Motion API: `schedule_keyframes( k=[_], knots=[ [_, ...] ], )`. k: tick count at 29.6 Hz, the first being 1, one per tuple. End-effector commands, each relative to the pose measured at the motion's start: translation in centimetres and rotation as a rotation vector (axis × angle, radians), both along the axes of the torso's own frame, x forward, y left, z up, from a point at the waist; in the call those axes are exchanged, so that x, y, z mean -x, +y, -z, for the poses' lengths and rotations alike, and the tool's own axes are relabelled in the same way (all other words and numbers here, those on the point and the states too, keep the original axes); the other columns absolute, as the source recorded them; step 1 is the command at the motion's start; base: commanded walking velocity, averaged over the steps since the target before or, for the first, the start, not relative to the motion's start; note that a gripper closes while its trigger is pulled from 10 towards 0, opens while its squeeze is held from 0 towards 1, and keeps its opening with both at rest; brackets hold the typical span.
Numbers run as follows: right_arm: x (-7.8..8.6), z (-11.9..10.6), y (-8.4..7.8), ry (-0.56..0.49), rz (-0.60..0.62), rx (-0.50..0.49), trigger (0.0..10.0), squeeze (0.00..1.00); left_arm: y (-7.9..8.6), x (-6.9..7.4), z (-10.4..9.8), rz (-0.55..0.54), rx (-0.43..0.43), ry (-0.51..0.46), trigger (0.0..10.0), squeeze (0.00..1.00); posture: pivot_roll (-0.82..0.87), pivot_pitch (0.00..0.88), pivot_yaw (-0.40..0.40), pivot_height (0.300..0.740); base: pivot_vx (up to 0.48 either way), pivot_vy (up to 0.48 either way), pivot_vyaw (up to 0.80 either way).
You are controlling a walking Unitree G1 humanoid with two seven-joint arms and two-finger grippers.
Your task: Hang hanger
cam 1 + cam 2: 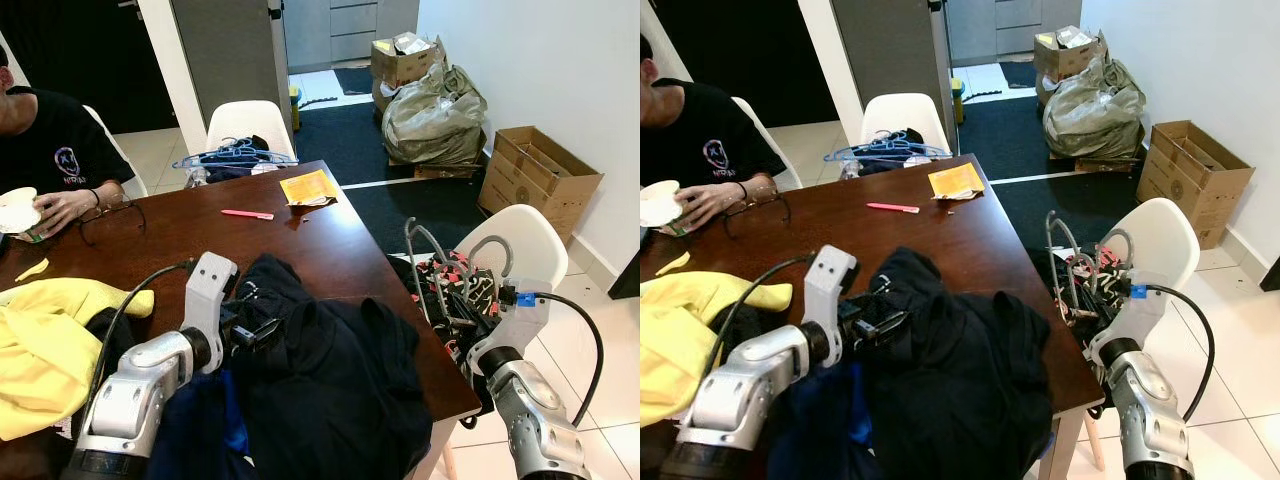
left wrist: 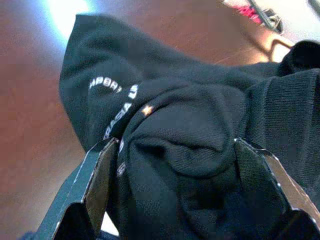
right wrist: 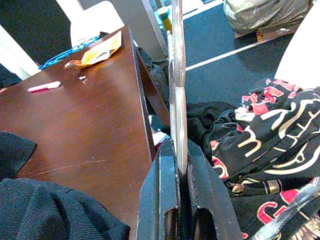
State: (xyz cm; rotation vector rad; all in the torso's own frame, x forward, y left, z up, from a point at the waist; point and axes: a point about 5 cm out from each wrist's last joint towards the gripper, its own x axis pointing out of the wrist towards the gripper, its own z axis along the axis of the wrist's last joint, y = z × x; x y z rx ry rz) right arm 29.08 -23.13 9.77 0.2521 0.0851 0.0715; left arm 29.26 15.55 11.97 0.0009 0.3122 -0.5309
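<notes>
My right gripper [image 3: 178, 160] is shut on a grey hanger [image 3: 177, 75], whose thin bar rises from between the fingers. In the eye views this gripper [image 1: 462, 325] is beside the table's right edge, over a white chair [image 1: 530, 250] piled with a black-and-red patterned garment [image 1: 455, 290]. Curved grey hanger hooks [image 1: 418, 245] stick up from that pile. My left gripper [image 2: 175, 165] is open, its fingers [image 2: 100, 185] astride a fold of a dark navy garment [image 1: 320, 370] heaped on the brown table [image 1: 180, 235].
A person [image 1: 50, 150] sits at the table's far left. Blue hangers [image 1: 235, 155] lie on the far white chair. A yellow garment [image 1: 50, 330], a pink pen [image 1: 247, 214] and a yellow envelope [image 1: 308, 187] are on the table. Cardboard boxes [image 1: 540, 170] and bags [image 1: 435, 115] line the right wall.
</notes>
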Motion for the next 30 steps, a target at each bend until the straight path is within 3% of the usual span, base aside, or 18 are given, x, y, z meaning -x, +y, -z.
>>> schedule_keyframes(
  k=[1, 8, 9, 13, 21, 23, 25, 29, 30],
  knots=[
    [-0.1, 0.2, 0.9, -0.001, -0.026, -0.026, 10.0, 0.00, -0.1, 0.3, 0.9, -0.003, 0.007, 0.035, 10.0, 0.00, 0.02, 0.049, 0.084, 0.740, 0.000, 0.000, 0.00],
    [0.0, 0.2, 0.8, -0.002, -0.024, -0.020, 10.0, 0.00, -0.9, -0.1, 1.7, -0.001, 0.035, 0.085, 10.0, 0.00, 0.01, 0.051, 0.086, 0.740, 0.000, 0.000, 0.00],
    [0.0, 0.2, 0.7, -0.002, -0.022, -0.019, 10.0, 0.00, -0.8, 0.1, 2.4, -0.007, 0.012, 0.130, 0.0, 0.00, 0.01, 0.051, 0.086, 0.740, 0.000, 0.000, 0.00],
    [0.0, 0.1, 0.6, -0.003, -0.017, -0.017, 10.0, 0.00, -0.9, 0.3, 3.7, 0.002, -0.015, 0.219, 0.0, 0.00, 0.01, 0.051, 0.086, 0.740, 0.000, 0.000, 0.00],
    [0.0, 0.1, 0.6, -0.006, -0.012, -0.018, 10.0, 0.00, -0.9, -0.1, 2.8, 0.028, -0.008, 0.167, 0.0, 0.00, 0.00, 0.053, 0.096, 0.740, 0.000, 0.000, 0.00],
    [0.0, 0.0, 0.7, -0.007, -0.010, -0.019, 10.0, 0.00, -0.8, -0.7, 0.6, 0.053, 0.021, 0.073, 0.0, 0.00, 0.00, 0.053, 0.096, 0.740, 0.000, 0.000, 0.00],
    [0.0, 0.0, 0.7, -0.007, -0.010, -0.019, 10.0, 0.00, -0.8, -0.7, 0.6, 0.053, 0.021, 0.073, 0.0, 0.00, 0.00, 0.053, 0.096, 0.740, 0.000, 0.000, 0.00],
    [0.0, 0.1, 0.8, -0.008, -0.010, -0.021, 10.0, 0.00, -0.4, -2.0, -6.4, 0.116, 0.141, -0.204, 0.0, 0.00, 0.00, 0.044, 0.098, 0.740, 0.000, 0.000, 0.00],
    [0.0, 0.1, 0.8, -0.008, -0.010, -0.021, 10.0, 0.00, -0.4, -2.0, -6.4, 0.116, 0.141, -0.204, 0.0, 0.00, 0.00, 0.044, 0.098, 0.740, 0.000, 0.000, 0.00]
  ],
)
